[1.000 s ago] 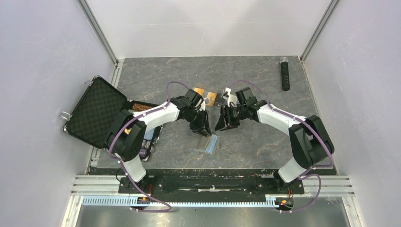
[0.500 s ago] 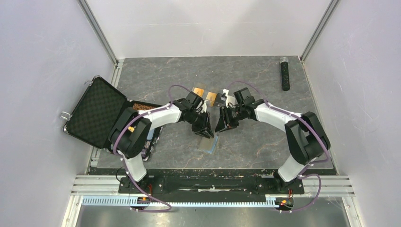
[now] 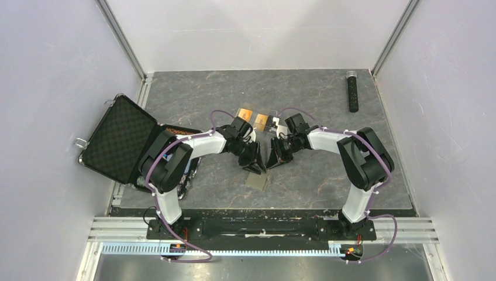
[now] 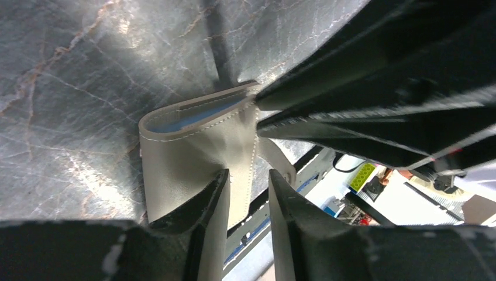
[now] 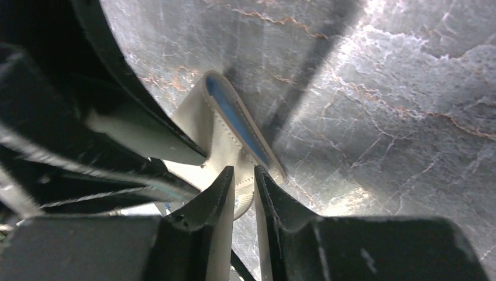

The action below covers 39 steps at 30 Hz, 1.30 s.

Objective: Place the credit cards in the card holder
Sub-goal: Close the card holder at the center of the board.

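The taupe card holder lies on the dark table between both arms, folded over, with a strip of its light blue inside showing. My left gripper is open, its fingertips on the holder's outer face near the stitched edge. My right gripper has its jaws drawn narrow on the holder's stitched edge. Two orange-gold credit cards lie on the table behind the grippers.
An open black case with foam lining stands at the left edge, close to the left arm. A black stick-shaped object lies at the back right. Walls enclose the table on three sides.
Both grippers came nearer and lower onto the card holder. The holder showed its blue inside earlier and now lies folded, taupe side up. The right jaws have narrowed.
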### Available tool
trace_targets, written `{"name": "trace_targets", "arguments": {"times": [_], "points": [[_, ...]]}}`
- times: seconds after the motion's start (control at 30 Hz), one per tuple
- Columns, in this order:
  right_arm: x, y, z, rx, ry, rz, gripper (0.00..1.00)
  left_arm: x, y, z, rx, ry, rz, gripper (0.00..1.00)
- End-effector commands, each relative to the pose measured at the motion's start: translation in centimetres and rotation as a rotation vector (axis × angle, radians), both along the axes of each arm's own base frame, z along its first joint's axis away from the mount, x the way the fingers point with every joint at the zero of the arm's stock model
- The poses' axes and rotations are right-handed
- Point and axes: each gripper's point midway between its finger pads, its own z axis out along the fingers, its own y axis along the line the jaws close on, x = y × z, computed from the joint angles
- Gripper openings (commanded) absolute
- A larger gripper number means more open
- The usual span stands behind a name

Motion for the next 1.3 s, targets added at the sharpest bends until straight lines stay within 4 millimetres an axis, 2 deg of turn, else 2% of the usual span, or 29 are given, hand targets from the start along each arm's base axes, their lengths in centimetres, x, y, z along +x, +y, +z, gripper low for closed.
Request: {"name": "trace_targets", "arguments": {"times": [0.0,0.17,0.33,0.6,0.77,0.9,1.1,1.27], "points": [[-0.2,-0.2,-1.5,-0.009,-0.008,0.014,0.20,0.4,-1.4,3.0,-0.104,-0.038,-0.011,0.39],[-0.2,-0.4,-2.2,-0.029,0.005,0.006,0.19,-0.2,-2.6,4.0,-0.170,-0.038,-0.058,0.42],[0.0,-0.4,-2.1,-0.038,0.004,0.007,0.19,-0.5,-3.4,4.5,-0.188,-0.040,-0.093,0.31],[0.2,-0.4,-2.0,-0.042,0.003,0.008,0.18,-1.0,-3.2,3.9,-0.116,-0.035,-0.135,0.27],[0.3,-0.3,-2.1,-0.040,0.009,0.010,0.18,-0.9,-2.0,2.9,-0.001,-0.062,-0.148,0.27],[0.4,-0.2,-2.0,-0.039,0.007,0.012,0.19,-0.6,-1.2,2.4,0.068,-0.096,-0.143,0.35],[0.3,-0.2,-2.1,-0.040,0.010,0.016,0.18,-1.3,-2.0,1.9,0.046,-0.072,-0.192,0.28],[0.4,-0.2,-2.1,-0.042,0.009,0.017,0.18,-1.4,-2.4,2.3,0.029,-0.083,-0.210,0.28]]}}
